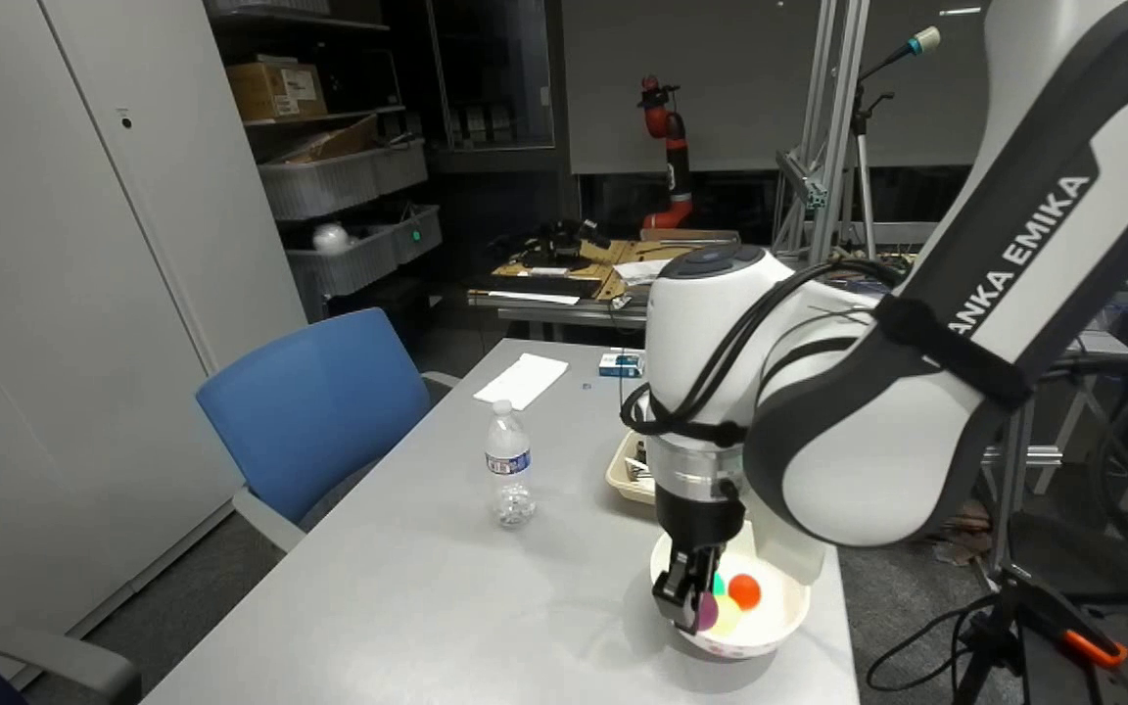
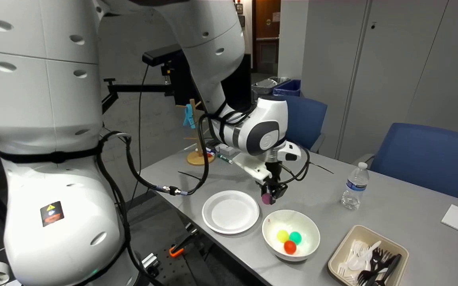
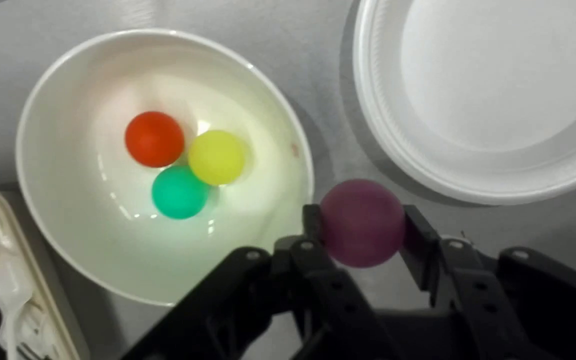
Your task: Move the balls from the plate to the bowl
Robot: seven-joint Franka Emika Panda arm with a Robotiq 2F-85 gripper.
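The black gripper (image 3: 362, 223) pinches a purple ball (image 3: 362, 223) near a round white bowl (image 3: 68, 200) holding red, yellow and green balls (image 3: 197, 161); a round white plate (image 3: 508, 75) and rectangular beige tray (image 3: 43, 287) flank it.

Here's the clear plastic water bottle (image 1: 509, 468), upright on the grey bench (image 1: 398, 597); white paper sheet (image 1: 522, 380) lying flat, blue-backed chair (image 1: 314, 406) alongside, tall grey cabinet (image 1: 55, 294) behind.

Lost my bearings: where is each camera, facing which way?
Exterior view: raised near the table, facing along it; arm at right.
Exterior view: beside the base, facing blue chairs across the table; base left, arm central.
Wrist view: above the jaws, facing down at bowl and plate; jaws at bottom, closed on purple ball.
Both exterior views share bowl and bottle.
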